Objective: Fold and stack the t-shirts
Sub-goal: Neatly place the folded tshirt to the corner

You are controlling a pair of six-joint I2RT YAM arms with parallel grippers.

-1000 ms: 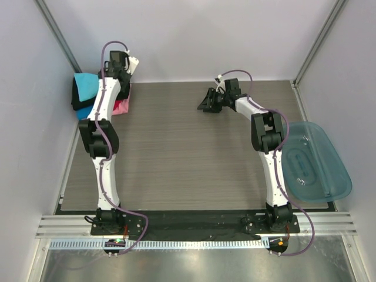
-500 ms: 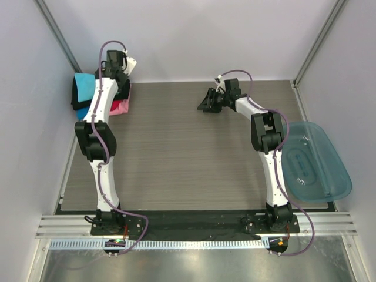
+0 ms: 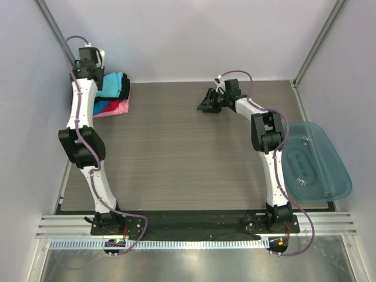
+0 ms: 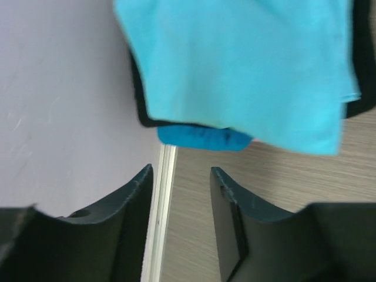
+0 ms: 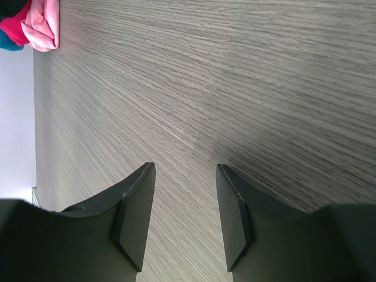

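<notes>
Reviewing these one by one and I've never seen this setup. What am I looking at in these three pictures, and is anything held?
Two white robot arms are bolted at the near edge of a table. The wide picture looks down from above and behind; the other two come from a camera on each wrist, showing that arm's own claw. In the far left corner lies a pile of t-shirts: a turquoise shirt on top, a black shirt, a blue shirt and a pink shirt beneath. The left claw is open near the pile, holding nothing. The right claw is open over bare table. A teal plastic tub sits on the right.
</notes>
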